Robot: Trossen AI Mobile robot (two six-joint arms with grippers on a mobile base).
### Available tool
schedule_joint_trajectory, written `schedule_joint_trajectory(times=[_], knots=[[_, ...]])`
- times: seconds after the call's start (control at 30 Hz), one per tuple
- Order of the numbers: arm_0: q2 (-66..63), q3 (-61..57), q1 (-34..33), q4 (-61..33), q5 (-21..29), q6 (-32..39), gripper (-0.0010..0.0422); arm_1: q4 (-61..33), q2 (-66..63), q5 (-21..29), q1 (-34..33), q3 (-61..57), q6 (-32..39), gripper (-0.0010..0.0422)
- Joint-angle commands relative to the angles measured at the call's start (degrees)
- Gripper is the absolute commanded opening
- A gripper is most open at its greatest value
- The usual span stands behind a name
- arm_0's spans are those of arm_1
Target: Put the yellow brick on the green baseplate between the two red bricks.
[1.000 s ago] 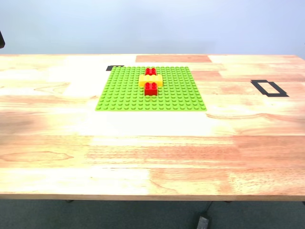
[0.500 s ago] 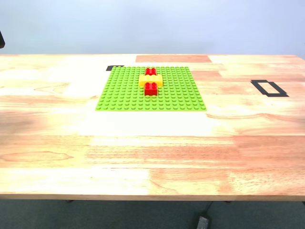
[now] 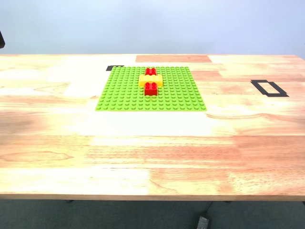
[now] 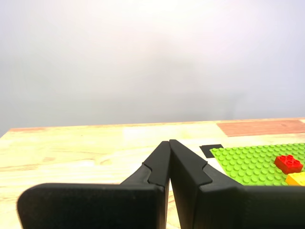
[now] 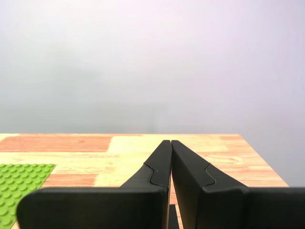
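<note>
Task reads as done: the yellow brick (image 3: 150, 80) sits on the green baseplate (image 3: 124, 93) between the two red bricks (image 3: 151, 88), touching both. Nothing left for you but to confirm it is seated. My first gripper (image 4: 169, 143) and my second gripper (image 5: 170, 142) are closed on nothing, clear of the plate. Bricks glossy, studded plastic; table (image 3: 152, 148) pale jointed wood.
</note>
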Motion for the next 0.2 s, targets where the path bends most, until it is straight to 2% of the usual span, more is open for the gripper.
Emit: schedule_joint_trajectory(times=[0.03, 0.2], knots=[[0.0, 0.02, 0.02, 0.04, 0.0, 0.0, 0.0, 0.02, 0.0, 0.0, 0.02, 0.02, 0.02, 0.0], [0.0, 0.04, 0.02, 0.0, 0.02, 0.07, 0.0, 0.02, 0.0, 0.0, 0.02, 0.02, 0.02, 0.0]])
